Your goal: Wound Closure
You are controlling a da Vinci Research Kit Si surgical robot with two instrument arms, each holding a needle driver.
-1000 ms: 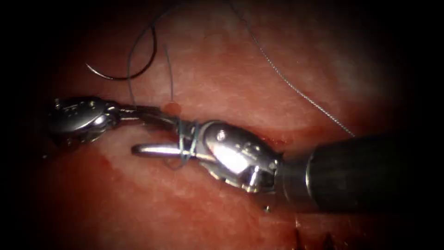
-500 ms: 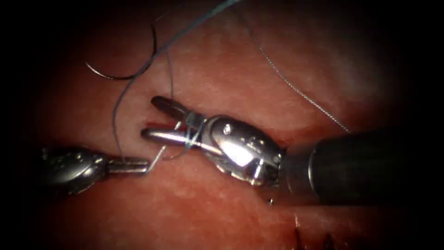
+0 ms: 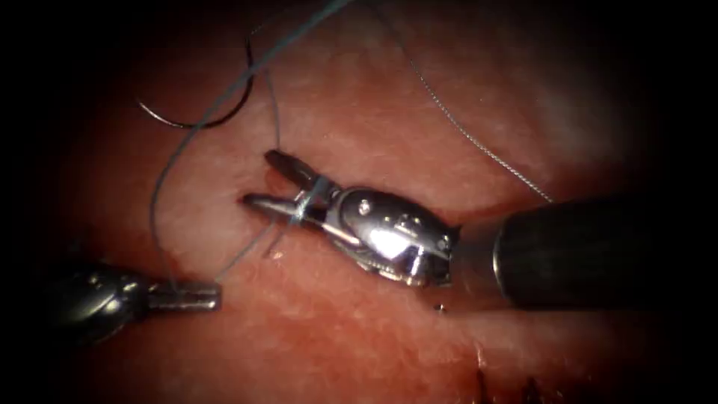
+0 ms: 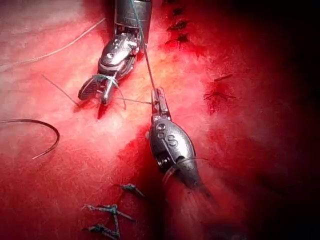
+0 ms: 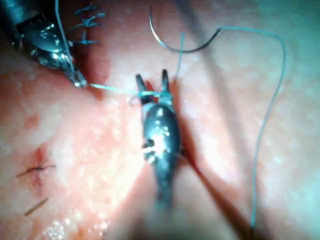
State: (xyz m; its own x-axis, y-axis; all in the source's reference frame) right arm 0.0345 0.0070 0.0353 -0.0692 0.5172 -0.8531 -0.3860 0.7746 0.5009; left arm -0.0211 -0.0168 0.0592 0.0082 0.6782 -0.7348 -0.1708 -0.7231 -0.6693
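Dim endoscope light fades to black around the tissue (image 3: 359, 112); glare glints on the right tool (image 3: 280, 183), its shaft blurred.

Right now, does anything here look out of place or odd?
Yes: the needle lies loose on the tissue, held by neither tool. Thread is looped around the right tool's open jaws; the left tool grips thread.

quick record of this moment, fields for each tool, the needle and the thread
left tool: jaws shut on the thread
right tool: jaws open, holds nothing, thread looped around them
needle: lies free on the tissue, held by neither tool, not in the tissue
thread path: from the left tool to the loops on the right tool
old stitches: cut ends of thread on the tissue
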